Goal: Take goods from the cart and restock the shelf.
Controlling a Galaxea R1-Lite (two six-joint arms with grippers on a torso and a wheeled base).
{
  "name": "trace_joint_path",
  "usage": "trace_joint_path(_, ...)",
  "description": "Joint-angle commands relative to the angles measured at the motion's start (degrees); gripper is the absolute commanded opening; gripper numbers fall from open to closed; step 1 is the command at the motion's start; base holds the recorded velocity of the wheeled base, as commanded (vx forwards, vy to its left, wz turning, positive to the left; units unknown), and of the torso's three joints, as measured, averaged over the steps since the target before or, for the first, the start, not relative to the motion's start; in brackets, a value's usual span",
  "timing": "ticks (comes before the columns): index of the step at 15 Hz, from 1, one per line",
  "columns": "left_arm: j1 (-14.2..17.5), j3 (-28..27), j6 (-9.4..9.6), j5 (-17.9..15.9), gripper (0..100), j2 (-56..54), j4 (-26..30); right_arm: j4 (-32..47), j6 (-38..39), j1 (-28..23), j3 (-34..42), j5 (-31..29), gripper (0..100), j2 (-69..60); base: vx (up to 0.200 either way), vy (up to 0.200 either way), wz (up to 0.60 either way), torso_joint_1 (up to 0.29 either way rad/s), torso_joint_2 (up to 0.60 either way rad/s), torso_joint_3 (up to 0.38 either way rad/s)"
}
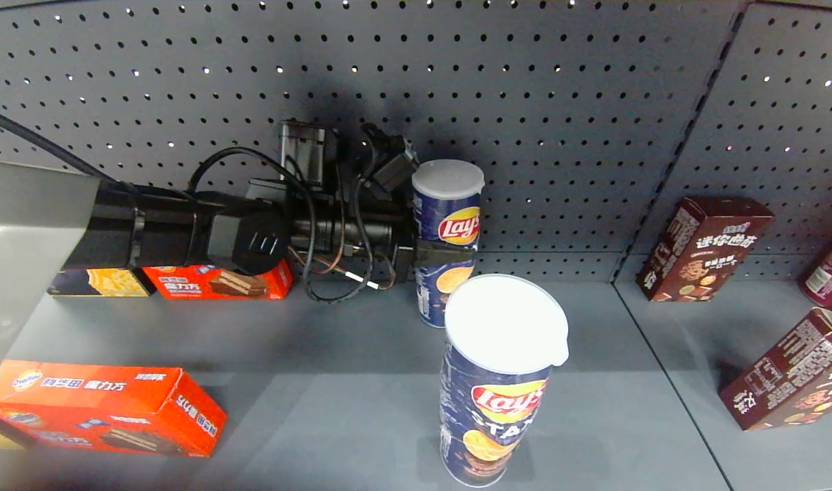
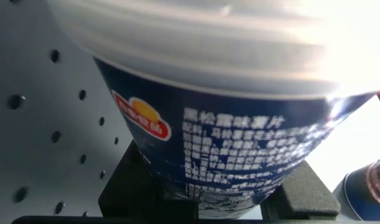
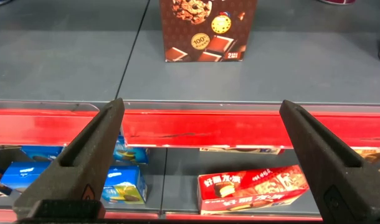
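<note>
The left arm point(image 1: 177, 232) hides part of the rear orange box point(image 1: 218, 284).

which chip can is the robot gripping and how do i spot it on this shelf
Start at the grey pegboard wall behind the shelf. Two dark blue chip cans with white lids are near the middle, one behind the other. It is the rear can, close to the pegboard, with the left gripper clamped round its middle; the front can stands free.

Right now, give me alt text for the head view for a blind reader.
The left pincer grips a blue chip can upright at the back of a grey shelf. A second can stands nearer; orange boxes lie left, brown boxes right.
</note>
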Motion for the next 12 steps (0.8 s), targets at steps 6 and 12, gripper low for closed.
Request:
trace_joint_path(6,0.0,0.4,2.17,0.1,100,1.1,-0.6,0.0,0.0,0.0,0.0,0.0,100,0.0,0.000,0.000,0.00,0.000,0.00,0.000)
trace_joint_path(12,0.9,3.2,3.40,0.2,100,-3.0,-0.8,0.0,0.0,0.0,0.0,0.0,100,0.0,0.000,0.000,0.00,0.000,0.00,0.000)
